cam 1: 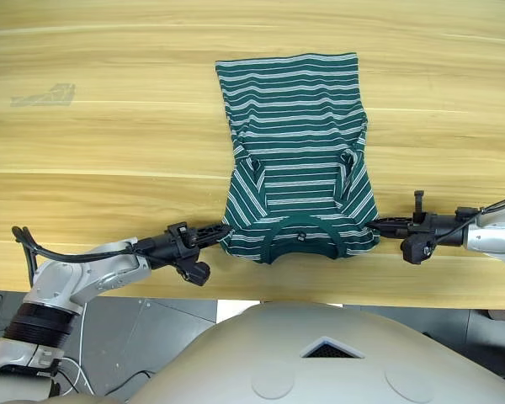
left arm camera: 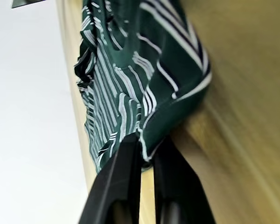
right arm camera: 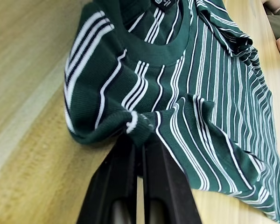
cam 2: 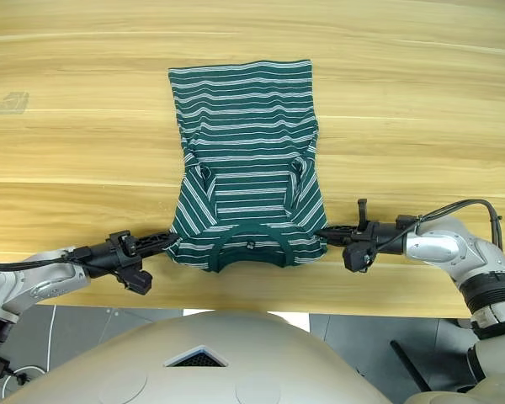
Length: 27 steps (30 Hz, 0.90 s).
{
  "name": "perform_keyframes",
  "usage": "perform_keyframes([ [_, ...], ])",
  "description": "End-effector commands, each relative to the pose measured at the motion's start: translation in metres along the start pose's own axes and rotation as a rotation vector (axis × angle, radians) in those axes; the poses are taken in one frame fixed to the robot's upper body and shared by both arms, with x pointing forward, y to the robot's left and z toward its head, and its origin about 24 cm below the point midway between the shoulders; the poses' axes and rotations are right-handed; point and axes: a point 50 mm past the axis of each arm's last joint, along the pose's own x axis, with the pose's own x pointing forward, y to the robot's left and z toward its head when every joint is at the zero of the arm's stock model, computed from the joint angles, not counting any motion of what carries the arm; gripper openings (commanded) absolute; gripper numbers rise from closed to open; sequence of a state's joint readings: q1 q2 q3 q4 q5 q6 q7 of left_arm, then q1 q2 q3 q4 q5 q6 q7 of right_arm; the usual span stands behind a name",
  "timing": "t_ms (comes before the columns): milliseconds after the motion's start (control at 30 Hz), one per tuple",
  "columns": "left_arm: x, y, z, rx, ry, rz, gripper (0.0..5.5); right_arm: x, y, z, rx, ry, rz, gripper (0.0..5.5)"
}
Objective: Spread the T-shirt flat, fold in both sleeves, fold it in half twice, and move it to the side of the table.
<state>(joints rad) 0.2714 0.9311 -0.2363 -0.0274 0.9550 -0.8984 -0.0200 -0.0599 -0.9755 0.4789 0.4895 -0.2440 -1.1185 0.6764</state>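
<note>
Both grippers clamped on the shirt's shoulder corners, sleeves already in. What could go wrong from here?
1. The left gripper and right gripper each pinch only a small bunch of the T-shirt; it could slip out on lifting.
2. The folded-in sleeves lie loose on top and may flop open.
3. The collar end sits close to the table edge; slack could drop over it.
</note>
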Motion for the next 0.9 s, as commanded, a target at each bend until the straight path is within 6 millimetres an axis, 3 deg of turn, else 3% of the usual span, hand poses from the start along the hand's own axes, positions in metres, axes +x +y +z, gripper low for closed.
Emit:
perform_keyframes([
  [33, -0.008, -0.01, -0.002, -0.076, 0.037, -0.047, 0.01, 0.005, 0.009, -0.003, 0.086, 0.024, 0.067, 0.0],
  [133, -0.02, 0.001, -0.007, -0.193, 0.092, -0.021, 0.0, 0.007, 0.004, 0.0, 0.236, -0.001, 0.046, 0.0],
  [233, -0.039, 0.007, -0.018, -0.381, 0.184, -0.048, 0.0, 0.005, -0.007, 0.01, 0.587, -0.089, 0.014, 0.0],
  [333, -0.061, 0.031, -0.025, -0.578, 0.235, -0.001, 0.0, -0.008, -0.032, 0.025, 0.85, -0.236, 0.015, 0.0],
  [400, -0.066, 0.052, -0.025, -0.634, 0.212, 0.06, 0.0, -0.013, -0.042, 0.036, 0.908, -0.301, 0.019, 0.0],
  [500, -0.068, 0.075, -0.015, -0.681, 0.154, 0.093, 0.0, -0.017, -0.042, 0.053, 0.953, -0.346, 0.071, 0.0],
  [600, -0.072, 0.07, 0.006, -0.801, 0.122, 0.004, 0.0, -0.024, -0.04, 0.06, 0.988, -0.35, 0.079, 0.0],
  [700, -0.088, 0.059, 0.026, -0.93, 0.131, -0.102, 0.0, -0.029, -0.033, 0.065, 1.005, -0.343, 0.089, 0.0],
  [900, -0.12, 0.058, 0.056, -1.011, 0.149, -0.16, 0.0, -0.035, -0.025, 0.072, 1.017, -0.354, 0.063, 0.0],
])
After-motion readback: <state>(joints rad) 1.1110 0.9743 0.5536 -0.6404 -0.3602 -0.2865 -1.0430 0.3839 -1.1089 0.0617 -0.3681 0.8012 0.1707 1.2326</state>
